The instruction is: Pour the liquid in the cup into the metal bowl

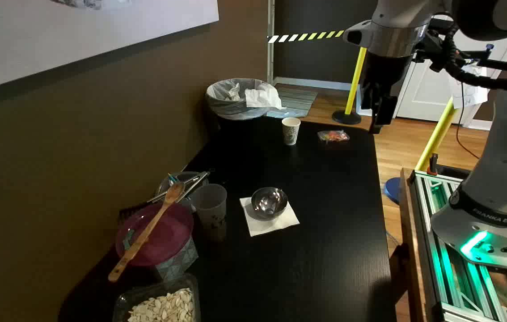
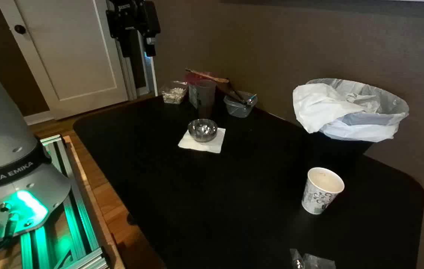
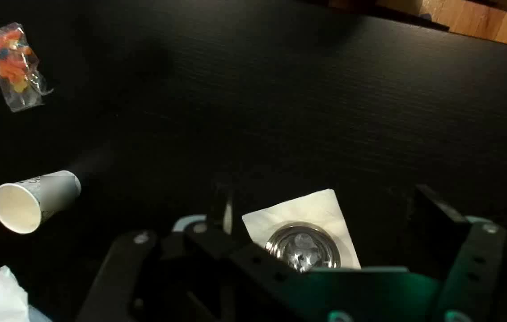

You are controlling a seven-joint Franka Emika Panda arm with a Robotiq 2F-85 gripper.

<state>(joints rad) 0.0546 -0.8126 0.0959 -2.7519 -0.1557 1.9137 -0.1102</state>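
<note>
The cup (image 1: 210, 201), a greyish translucent tumbler, stands upright beside the pink bowl. It also shows in an exterior view (image 2: 205, 95) behind the metal bowl; it is out of view in the wrist view. What it holds cannot be seen. The metal bowl (image 1: 269, 203), small and shiny, sits on a white napkin (image 1: 276, 225) near the cup, and shows in an exterior view (image 2: 202, 130) and partly in the wrist view (image 3: 302, 246). My gripper (image 2: 137, 51) is high above the table, open and empty, touching nothing. In the wrist view its fingers (image 3: 330, 208) stand wide apart.
A pink bowl (image 1: 171, 232) with a wooden spoon across it, a clear box of pale seeds (image 1: 164, 308) and a container with utensils (image 2: 240, 108) stand near the cup. A white paper cup (image 2: 320, 194), a candy packet (image 3: 14, 67) and a lined bin (image 1: 235, 109) are farther away.
</note>
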